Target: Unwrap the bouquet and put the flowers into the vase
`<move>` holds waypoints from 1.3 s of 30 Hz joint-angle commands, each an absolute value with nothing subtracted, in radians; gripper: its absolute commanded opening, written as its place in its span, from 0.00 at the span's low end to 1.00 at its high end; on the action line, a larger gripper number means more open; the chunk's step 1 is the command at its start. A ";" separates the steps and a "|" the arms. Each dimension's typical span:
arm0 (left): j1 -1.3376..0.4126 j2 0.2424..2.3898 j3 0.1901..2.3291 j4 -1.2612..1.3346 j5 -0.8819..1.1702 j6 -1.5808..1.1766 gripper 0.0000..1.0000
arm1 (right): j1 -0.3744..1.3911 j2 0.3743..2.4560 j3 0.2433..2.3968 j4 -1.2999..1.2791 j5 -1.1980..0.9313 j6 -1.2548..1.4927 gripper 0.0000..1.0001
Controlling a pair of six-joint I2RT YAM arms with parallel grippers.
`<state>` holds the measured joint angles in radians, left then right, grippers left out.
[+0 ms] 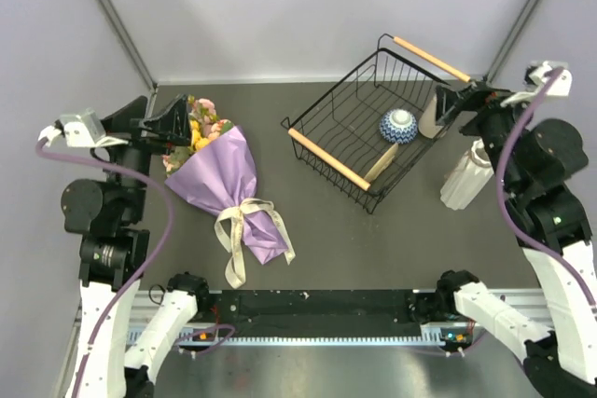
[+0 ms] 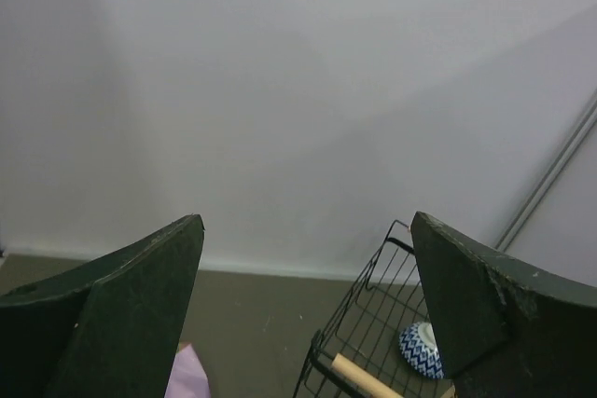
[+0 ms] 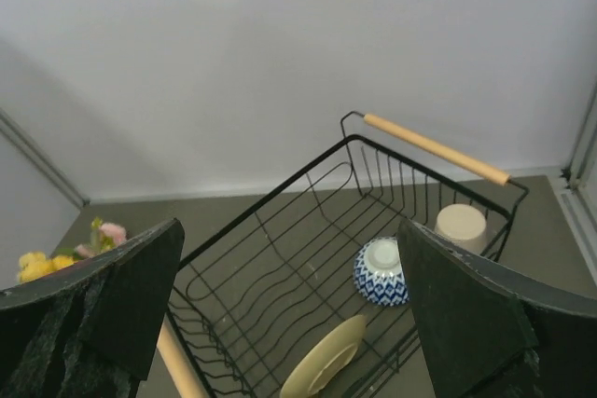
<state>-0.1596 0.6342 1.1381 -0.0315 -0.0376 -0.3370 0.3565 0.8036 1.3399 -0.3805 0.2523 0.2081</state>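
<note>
The bouquet (image 1: 227, 185) lies on the dark table at the left, a lilac paper cone tied with a cream ribbon bow (image 1: 239, 221). Its flowers (image 1: 201, 128) point toward the back; yellow and pink blooms (image 3: 37, 263) peek in at the left edge of the right wrist view. My left gripper (image 1: 179, 122) hovers open by the blooms, holding nothing, and a corner of lilac paper (image 2: 188, 376) shows between its fingers (image 2: 121, 314). The white ribbed vase (image 1: 464, 177) stands at the right. Behind it, my right gripper (image 1: 455, 100) is open and empty over the basket's right end.
A black wire basket (image 1: 347, 109) with wooden handles sits at the back centre. It holds a blue-and-white bowl (image 1: 397, 125), a cream cup (image 3: 462, 226) and a leaning plate (image 3: 326, 361). Walls close in at the back and on both sides.
</note>
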 commanded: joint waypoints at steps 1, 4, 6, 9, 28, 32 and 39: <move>-0.155 0.727 1.218 -0.226 -0.012 -0.405 0.99 | 0.365 0.888 1.393 -0.417 0.100 0.238 0.99; -0.153 0.799 1.261 -0.369 0.038 -0.377 0.99 | 0.495 0.998 1.442 -0.454 0.116 0.206 0.99; -0.153 0.825 1.282 -0.441 0.011 -0.365 0.99 | 0.589 1.104 1.479 -0.475 0.167 0.181 0.99; -0.153 0.833 1.276 -0.518 -0.089 -0.348 0.99 | 0.783 1.224 1.528 -0.474 0.187 0.153 0.99; -0.153 0.465 1.000 -0.387 -0.479 -0.316 0.99 | 1.310 1.614 1.287 -0.339 0.018 0.109 0.99; -0.153 0.468 0.976 -0.351 -0.454 -0.333 0.99 | 1.322 1.710 1.259 -0.319 0.044 0.098 0.99; -0.153 0.512 0.974 -0.373 -0.397 -0.347 0.99 | 1.348 1.933 1.318 -0.266 0.219 0.043 0.99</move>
<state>-0.1577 0.4862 0.9779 -0.4103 -0.4416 -0.3382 1.3270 1.8698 1.2644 -0.3401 0.1143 0.0761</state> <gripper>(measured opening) 0.988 0.987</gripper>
